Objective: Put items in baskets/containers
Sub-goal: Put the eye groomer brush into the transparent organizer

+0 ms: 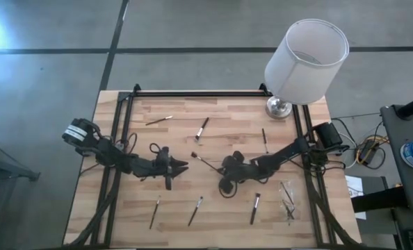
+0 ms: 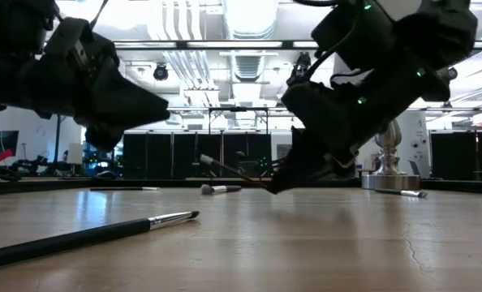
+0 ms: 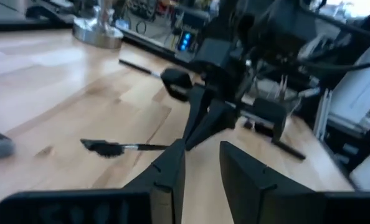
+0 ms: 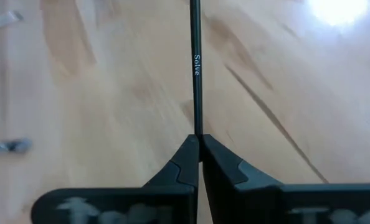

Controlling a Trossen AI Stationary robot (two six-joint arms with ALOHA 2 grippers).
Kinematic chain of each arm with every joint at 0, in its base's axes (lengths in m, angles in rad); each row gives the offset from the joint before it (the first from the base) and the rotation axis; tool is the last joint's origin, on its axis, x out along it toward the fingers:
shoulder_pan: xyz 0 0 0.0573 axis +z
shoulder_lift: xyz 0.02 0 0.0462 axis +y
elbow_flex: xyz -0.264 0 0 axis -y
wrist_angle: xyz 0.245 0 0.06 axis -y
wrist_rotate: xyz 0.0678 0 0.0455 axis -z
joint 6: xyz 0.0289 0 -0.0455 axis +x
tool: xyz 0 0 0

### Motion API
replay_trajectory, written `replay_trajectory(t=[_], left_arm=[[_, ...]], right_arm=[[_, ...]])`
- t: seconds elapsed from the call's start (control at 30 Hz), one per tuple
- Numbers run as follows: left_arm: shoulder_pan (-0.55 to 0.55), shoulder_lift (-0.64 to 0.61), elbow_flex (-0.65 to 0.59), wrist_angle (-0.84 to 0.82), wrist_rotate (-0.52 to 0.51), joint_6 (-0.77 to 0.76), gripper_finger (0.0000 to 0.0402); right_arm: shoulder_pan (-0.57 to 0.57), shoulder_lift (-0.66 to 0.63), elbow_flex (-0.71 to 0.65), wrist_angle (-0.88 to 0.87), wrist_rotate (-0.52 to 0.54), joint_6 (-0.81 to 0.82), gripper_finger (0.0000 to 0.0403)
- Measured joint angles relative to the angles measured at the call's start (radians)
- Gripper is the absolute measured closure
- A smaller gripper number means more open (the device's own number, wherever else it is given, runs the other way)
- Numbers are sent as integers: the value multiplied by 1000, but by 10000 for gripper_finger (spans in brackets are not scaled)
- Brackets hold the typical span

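**One brush pinched, most still loose on the table**

Nearest the low camera I see a dark-handled brush [image 2: 87,234] lying flat on the wood, untouched.

Going left to right across the table [image 1: 123,208]: my left gripper [image 1: 181,166] hovers left of centre with its fingers apart and nothing between them. Loose brushes lie around it: one toward the far edge [image 1: 159,120], one near the middle [image 1: 201,129], and two along the near edge [image 1: 154,212] [image 1: 195,210].

At centre, my right gripper [image 1: 217,167] has its fingers clamped on a thin dark brush [image 4: 196,74], whose bristle tip points toward the left gripper.

Further right lie another brush at the near edge [image 1: 255,208] and one farther back [image 1: 265,140].

The clear container [image 1: 287,201] sits by the near right corner; a few sticks appear to lie in it, though I can't count them. I'd judge the job well short of half done.

The white cylinder [image 1: 306,61] on its metal base [image 1: 278,107] occupies the far right corner, clear of the carry path.
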Motion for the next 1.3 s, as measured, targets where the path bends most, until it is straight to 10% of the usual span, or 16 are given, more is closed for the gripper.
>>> replay_trajectory(t=[0.63, 1.3], left_arm=[[-13, -102, -1, 194, -1, 40, 310], [-47, -150, 78, 204, 71, 201, 310]], right_arm=[[14, -15, 15, 598, 56, -268, 394], [66, -6, 192, 501, 44, -415, 394]])
